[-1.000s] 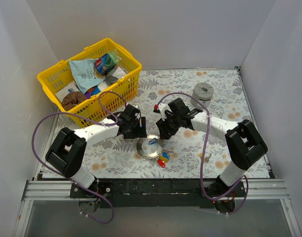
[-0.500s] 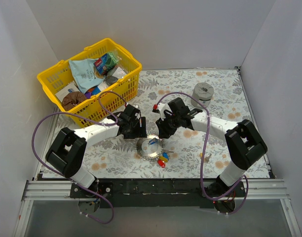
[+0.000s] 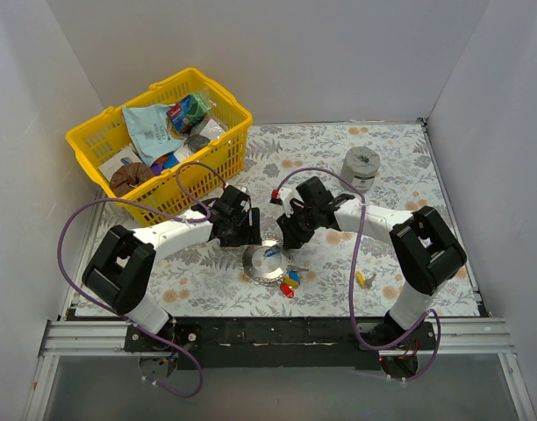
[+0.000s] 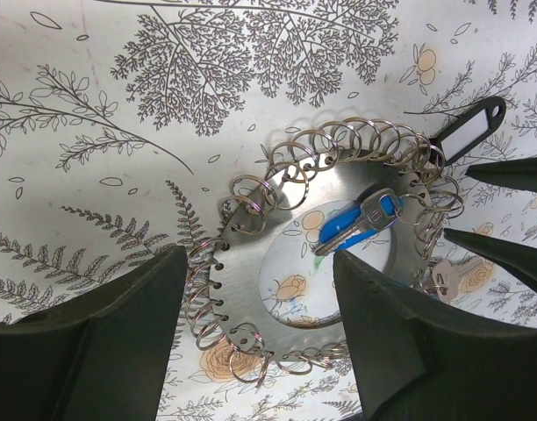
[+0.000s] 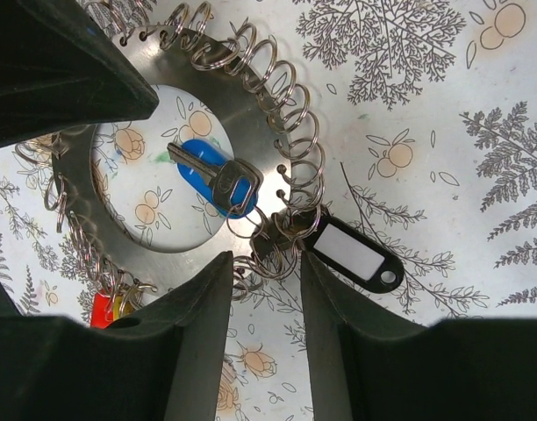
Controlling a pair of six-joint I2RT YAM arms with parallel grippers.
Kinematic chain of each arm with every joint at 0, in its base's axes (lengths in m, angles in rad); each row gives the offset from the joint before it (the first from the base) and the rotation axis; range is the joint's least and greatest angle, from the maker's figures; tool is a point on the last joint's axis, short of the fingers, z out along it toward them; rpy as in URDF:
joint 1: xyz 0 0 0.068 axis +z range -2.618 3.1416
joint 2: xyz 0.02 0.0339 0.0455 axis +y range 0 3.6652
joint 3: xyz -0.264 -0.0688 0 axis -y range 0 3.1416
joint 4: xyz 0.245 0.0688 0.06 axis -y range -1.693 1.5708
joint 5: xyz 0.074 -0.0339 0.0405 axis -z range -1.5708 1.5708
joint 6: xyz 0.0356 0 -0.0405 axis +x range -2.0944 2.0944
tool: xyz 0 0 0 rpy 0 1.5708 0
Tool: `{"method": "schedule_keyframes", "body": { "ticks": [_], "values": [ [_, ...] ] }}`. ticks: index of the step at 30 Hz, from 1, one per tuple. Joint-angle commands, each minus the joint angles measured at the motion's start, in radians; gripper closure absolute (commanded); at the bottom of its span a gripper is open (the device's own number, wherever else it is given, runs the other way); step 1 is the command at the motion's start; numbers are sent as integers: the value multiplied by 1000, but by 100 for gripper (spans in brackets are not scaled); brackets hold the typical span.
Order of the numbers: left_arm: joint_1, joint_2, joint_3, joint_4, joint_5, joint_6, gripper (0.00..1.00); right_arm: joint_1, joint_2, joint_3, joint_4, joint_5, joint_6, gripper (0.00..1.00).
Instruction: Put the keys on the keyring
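Overhead view; wrist views perhaps vertical, sharing keyring (image 4: 247, 263)

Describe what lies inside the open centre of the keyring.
A blue-headed key pokes into the keyring centre, over flowered tablecloth. The left gripper hides the opening's lower right edge.

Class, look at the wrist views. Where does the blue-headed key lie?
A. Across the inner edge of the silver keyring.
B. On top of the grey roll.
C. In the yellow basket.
A: the blue-headed key lies across the inner edge of the keyring, partly over its open centre.
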Motion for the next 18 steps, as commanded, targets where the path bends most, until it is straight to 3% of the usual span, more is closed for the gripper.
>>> {"method": "schedule_keyframes", "body": {
  "ticks": [1,15,18],
  "values": [
    [-2,-3,33,-1,3,0,33,-2,7,-5,8,3,-7,57],
    [-2,-1,30,1,2,0,33,-3,25,-8,25,-3,7,71],
    [-2,-6,33,-1,0,0,33,-2,14,-10,29,5,9,82]
  ]
}}
